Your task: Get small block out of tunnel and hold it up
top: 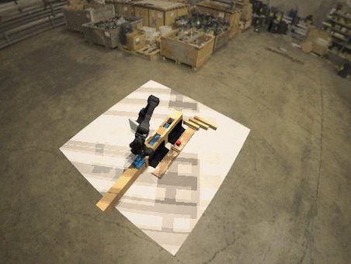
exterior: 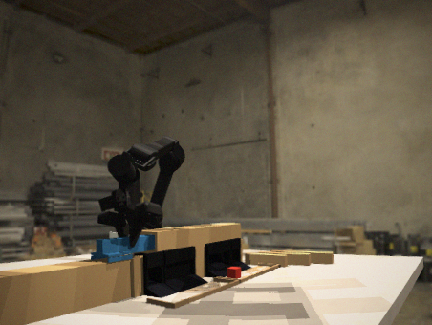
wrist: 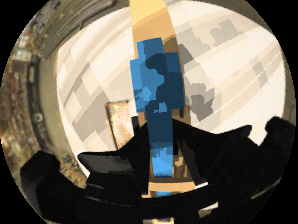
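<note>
The blue cage handle [top: 138,161] [exterior: 111,249] [wrist: 157,80] sticks out of the near end of the wooden tunnel [top: 161,131] [exterior: 191,238], above a long wooden beam. More blue shows through openings in the tunnel's top. My gripper [top: 147,152] [exterior: 135,241] [wrist: 160,123] points down at that end, its fingers closed in on both sides of the narrow blue bar behind the handle's wide part. A small red block [top: 178,143] [exterior: 233,271] is outside the tunnel, on the thin wooden board along its side. No block shows inside the tunnel.
The long beam [top: 119,187] [exterior: 62,288] [wrist: 149,11] runs out from the tunnel's near end. The thin board [top: 165,165] [exterior: 173,302] [wrist: 120,125] lies along the side with black panels. Several short wooden rods [top: 206,122] [exterior: 298,259] lie beyond the far end.
</note>
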`<state>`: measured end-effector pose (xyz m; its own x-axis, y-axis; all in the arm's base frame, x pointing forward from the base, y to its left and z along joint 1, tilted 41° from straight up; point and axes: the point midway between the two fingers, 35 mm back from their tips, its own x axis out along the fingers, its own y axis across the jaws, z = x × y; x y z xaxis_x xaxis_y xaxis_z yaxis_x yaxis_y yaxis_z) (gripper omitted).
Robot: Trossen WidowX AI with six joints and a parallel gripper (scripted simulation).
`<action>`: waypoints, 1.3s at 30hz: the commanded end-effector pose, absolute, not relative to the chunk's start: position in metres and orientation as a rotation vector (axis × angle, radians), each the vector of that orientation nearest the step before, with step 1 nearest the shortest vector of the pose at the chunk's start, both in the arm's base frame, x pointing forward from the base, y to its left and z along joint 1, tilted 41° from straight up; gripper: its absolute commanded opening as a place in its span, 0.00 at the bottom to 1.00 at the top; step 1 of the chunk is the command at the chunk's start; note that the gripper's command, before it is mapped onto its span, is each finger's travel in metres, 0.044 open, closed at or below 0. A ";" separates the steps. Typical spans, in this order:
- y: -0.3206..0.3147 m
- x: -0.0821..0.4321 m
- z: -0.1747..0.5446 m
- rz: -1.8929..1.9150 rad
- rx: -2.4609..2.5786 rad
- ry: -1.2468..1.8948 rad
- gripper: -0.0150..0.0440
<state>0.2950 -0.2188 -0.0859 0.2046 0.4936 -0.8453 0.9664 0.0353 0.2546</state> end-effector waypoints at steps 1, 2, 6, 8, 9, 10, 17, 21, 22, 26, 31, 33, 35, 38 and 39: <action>-0.219 0.295 -0.086 -0.668 1.592 1.418 0.37; -0.219 0.295 -0.086 -0.668 1.592 1.418 0.35; -0.216 0.295 -0.083 -0.669 1.593 1.418 0.25; -0.213 0.295 -0.081 -0.669 1.593 1.418 0.25; -0.210 0.294 -0.079 -0.669 1.593 1.418 0.25; -0.208 0.294 -0.077 -0.669 1.594 1.418 0.25; -0.190 0.292 -0.064 -0.668 1.596 1.419 0.25; -0.179 0.289 -0.056 -0.668 1.598 1.420 0.25; -0.177 0.289 -0.055 -0.668 1.599 1.420 0.25; -0.211 0.291 -0.074 -0.728 1.541 1.361 0.43; -0.213 0.291 -0.071 -0.723 1.547 1.367 0.65; -0.217 0.292 -0.067 -0.715 1.554 1.376 0.74; -0.223 0.292 -0.060 -0.703 1.566 1.389 0.83; -0.232 0.291 -0.049 -0.681 1.587 1.409 0.97; -0.235 0.291 -0.046 -0.675 1.593 1.414 1.00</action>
